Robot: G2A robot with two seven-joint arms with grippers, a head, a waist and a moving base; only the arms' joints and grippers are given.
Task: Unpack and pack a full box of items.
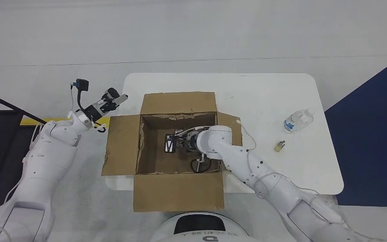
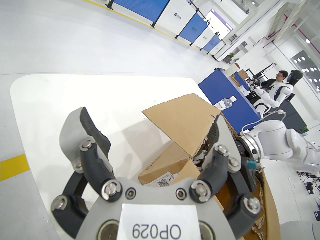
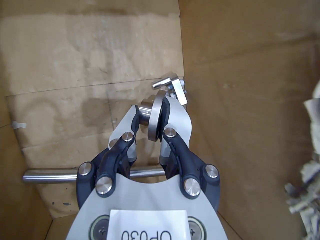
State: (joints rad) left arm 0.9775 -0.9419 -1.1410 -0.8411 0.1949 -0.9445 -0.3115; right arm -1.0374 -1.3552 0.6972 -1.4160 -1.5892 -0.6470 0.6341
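Right wrist view: a metal part (image 3: 147, 113) is pinched at its flange by the right gripper (image 3: 152, 109); judged heavy, rigid, slippery.

box (image 1: 178, 104): brown cardboard, matt, rough torn edges
flanged part (image 3: 152, 116): polished metal, glossy
rod (image 3: 50, 175): metal, smooth, shiny
bench (image 1: 272, 97): white, smooth, semi-gloss
bottle (image 1: 299, 120): clear plastic
left hand (image 2: 151, 119) pads (image 2: 96, 131): blk, rough, worn; plates grey matt metal w/ bright screws

Brown box (image 1: 179, 103), white table (image 1: 272, 91), silver fitting (image 3: 153, 117)
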